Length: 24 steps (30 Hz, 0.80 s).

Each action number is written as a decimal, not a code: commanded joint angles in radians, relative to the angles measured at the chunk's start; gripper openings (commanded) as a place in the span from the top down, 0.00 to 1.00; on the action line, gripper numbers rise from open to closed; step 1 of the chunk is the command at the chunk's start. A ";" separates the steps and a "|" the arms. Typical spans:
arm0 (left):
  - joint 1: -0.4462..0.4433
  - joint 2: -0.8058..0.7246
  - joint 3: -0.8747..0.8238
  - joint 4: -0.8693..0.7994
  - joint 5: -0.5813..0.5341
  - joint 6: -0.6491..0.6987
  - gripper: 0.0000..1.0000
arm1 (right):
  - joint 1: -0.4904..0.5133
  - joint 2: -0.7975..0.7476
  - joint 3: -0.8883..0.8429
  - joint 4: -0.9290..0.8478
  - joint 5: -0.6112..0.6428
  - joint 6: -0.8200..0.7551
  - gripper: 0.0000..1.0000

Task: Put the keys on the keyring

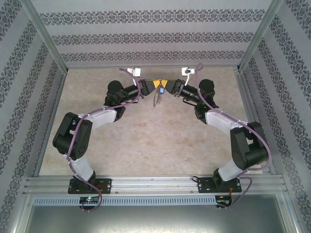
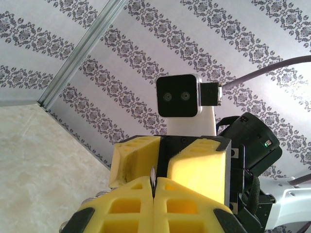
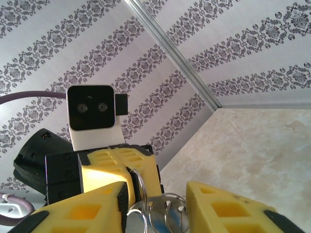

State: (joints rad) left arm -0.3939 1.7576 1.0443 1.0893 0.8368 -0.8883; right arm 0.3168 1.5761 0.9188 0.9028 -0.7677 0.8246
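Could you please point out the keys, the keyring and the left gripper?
the keys [image 1: 161,89]: top external view, blue tag.
the keyring [image 1: 155,99]: top external view, hanging grey part.
left gripper [image 2: 153,188]: left wrist view, between fingertips.

Keys [image 1: 161,89] — small bright-blue oval tag, held up in the air near the far wall. The silver key itself is too small to make out from above.

Keyring [image 1: 155,100] — grey metal loop hanging just below and beside the blue tag, long axis roughly vertical. Whether the two are joined, cannot tell.

Right wrist view: overlapping silver loops [image 3: 163,216], close up and bunched together.

Left wrist view: a thin metal edge [image 2: 153,175] stands upright, pinched in the left gripper [image 2: 153,185].
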 commanded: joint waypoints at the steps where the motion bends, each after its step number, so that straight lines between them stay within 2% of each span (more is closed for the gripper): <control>1: -0.019 -0.023 0.014 0.061 0.018 0.000 1.00 | 0.012 0.012 0.036 0.062 -0.020 0.014 0.64; 3: -0.019 -0.021 0.017 0.060 0.019 -0.001 1.00 | 0.014 0.016 0.042 0.064 -0.026 0.014 0.67; 9: -0.021 -0.021 0.021 0.055 0.020 0.001 1.00 | 0.019 0.027 0.053 0.065 -0.041 0.020 0.82; 14: -0.023 -0.021 0.022 0.048 0.019 0.006 1.00 | 0.019 0.037 0.061 0.076 -0.069 0.029 1.00; 22: -0.017 -0.038 0.026 -0.001 0.013 0.032 1.00 | -0.011 0.045 0.063 0.074 -0.098 0.030 1.00; 24: -0.006 -0.052 0.024 -0.032 0.009 0.050 0.88 | -0.031 0.050 0.070 0.052 -0.117 0.016 1.00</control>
State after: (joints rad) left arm -0.4038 1.7546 1.0447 1.0714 0.8288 -0.8764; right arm 0.3054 1.6073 0.9554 0.9398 -0.8425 0.8467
